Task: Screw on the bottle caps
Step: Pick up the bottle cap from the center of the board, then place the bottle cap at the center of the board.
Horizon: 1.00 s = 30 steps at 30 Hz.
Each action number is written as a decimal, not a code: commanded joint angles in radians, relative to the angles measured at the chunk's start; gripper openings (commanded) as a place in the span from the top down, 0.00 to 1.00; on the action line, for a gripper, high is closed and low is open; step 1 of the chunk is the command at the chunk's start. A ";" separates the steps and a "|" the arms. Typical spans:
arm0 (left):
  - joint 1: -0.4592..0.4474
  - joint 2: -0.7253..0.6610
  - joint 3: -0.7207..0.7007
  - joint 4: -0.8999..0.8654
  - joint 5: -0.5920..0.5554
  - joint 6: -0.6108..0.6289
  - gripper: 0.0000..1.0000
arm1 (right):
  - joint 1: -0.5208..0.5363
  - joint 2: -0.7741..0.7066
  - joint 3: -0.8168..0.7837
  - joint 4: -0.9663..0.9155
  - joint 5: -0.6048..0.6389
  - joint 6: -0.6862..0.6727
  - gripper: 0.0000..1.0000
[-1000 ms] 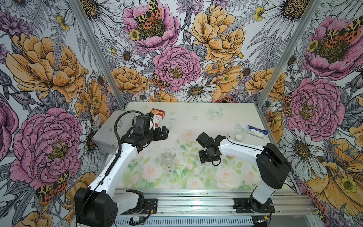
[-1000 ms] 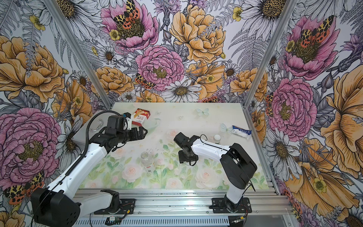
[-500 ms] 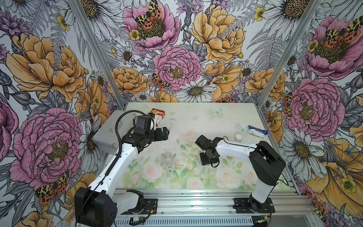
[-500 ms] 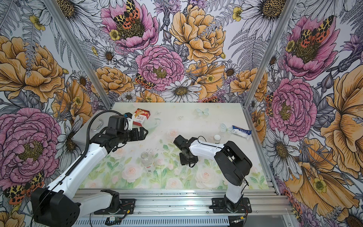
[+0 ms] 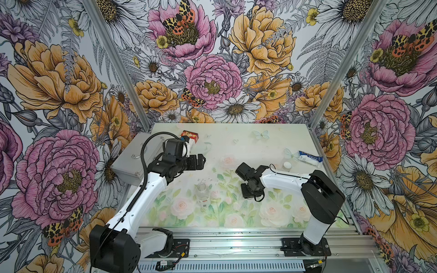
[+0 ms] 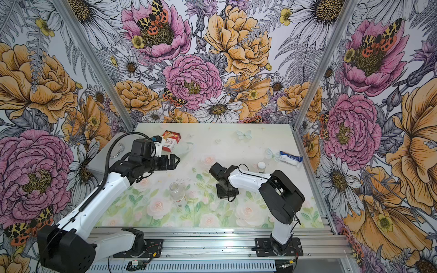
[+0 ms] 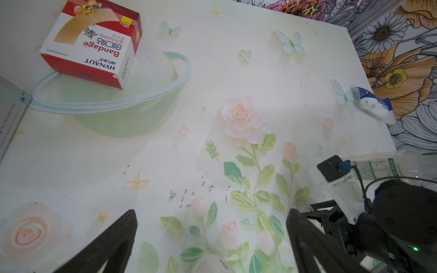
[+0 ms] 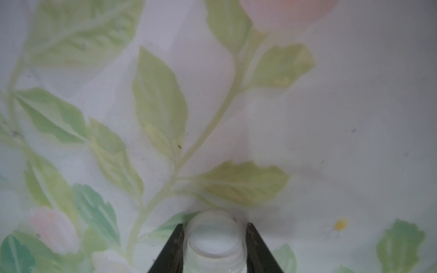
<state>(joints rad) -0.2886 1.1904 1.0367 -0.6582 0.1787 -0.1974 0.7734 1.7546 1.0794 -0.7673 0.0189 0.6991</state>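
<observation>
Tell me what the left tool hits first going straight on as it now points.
Probably the bare table mat near its printed pink rose; nothing stands ahead of the left tool. The right arm sits to one side; depth is unclear.

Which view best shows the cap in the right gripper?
Right wrist view: the white cap sits close up in the right gripper. In both top views the gripper hides it; the left wrist view does not show it clearly.

Near bottle [image 5: 203, 193] mid-table; far bottle [image 5: 286, 166] behind, to right; box [image 5: 190, 138] back left
</observation>
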 commanded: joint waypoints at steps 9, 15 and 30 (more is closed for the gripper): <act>-0.075 0.001 0.126 0.011 0.156 0.157 0.01 | -0.045 -0.217 0.078 0.017 -0.038 -0.023 0.64; -0.076 0.022 0.170 0.056 0.250 0.096 0.01 | -0.110 -0.344 0.112 0.025 -0.072 -0.110 0.64; -0.164 0.159 0.304 0.093 0.464 -0.573 0.04 | -0.114 -0.622 -0.012 0.589 -0.068 -0.489 0.67</act>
<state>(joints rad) -0.4507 1.3441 1.3197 -0.6060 0.5724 -0.5701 0.6575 1.1698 1.1091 -0.3695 -0.0338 0.2962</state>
